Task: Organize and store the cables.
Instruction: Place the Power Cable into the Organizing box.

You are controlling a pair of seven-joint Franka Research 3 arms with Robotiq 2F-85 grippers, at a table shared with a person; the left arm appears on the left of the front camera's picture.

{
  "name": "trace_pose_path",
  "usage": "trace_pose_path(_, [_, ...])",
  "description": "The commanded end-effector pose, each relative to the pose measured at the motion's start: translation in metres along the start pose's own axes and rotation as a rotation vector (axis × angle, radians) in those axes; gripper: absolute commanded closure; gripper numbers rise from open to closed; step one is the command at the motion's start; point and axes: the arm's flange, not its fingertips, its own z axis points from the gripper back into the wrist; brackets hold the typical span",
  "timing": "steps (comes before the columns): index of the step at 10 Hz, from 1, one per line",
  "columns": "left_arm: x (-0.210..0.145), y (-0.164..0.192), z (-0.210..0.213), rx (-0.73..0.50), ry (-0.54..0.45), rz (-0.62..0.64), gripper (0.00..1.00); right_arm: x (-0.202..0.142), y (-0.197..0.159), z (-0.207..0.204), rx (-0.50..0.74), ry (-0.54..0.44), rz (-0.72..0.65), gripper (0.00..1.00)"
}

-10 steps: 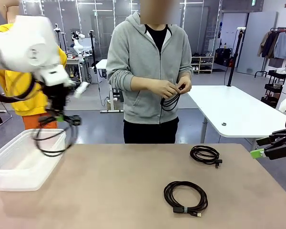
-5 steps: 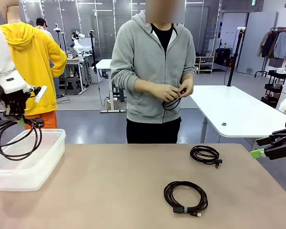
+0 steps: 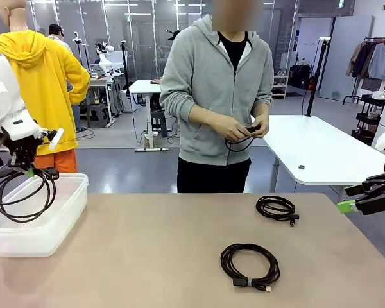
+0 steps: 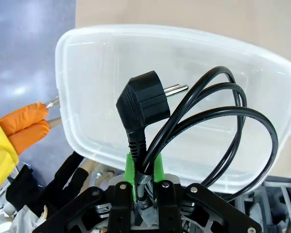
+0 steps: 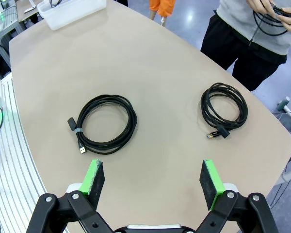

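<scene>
Pinching a coiled power cord (image 4: 143,99) in our closed left gripper (image 4: 144,166) over the clear bin (image 4: 160,29) at the left, we should lower until the loop clears the rim, then release; the bin looks empty; our right gripper (image 5: 153,182) stands open; a near cable (image 3: 249,265) and a far cable (image 3: 276,208) lie on the surface (image 3: 147,256).

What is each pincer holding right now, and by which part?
Left pincer is shut on the black power cable, pinching its gathered cord just behind the plug; the loops hang over the clear bin. Right pincer is open, holding nothing.
</scene>
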Motion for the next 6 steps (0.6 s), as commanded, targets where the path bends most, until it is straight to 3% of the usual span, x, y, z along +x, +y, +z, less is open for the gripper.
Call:
trace_pose_path(1, [0.008, 0.001, -0.036, 0.030, 0.018, 0.070, 0.83, 0.003, 0.001, 0.001, 0.005, 0.005, -0.024, 0.00])
trace_pose_path(5, [0.020, -0.011, -0.081, 0.006, 0.042, 0.135, 0.76, 0.003, 0.001, 0.001, 0.005, 0.005, -0.024, 0.00])
trace_pose_path(6, [0.020, -0.015, -0.084, -0.013, 0.050, 0.137, 0.57, 0.003, 0.001, 0.001, 0.005, 0.005, -0.024, 0.00])
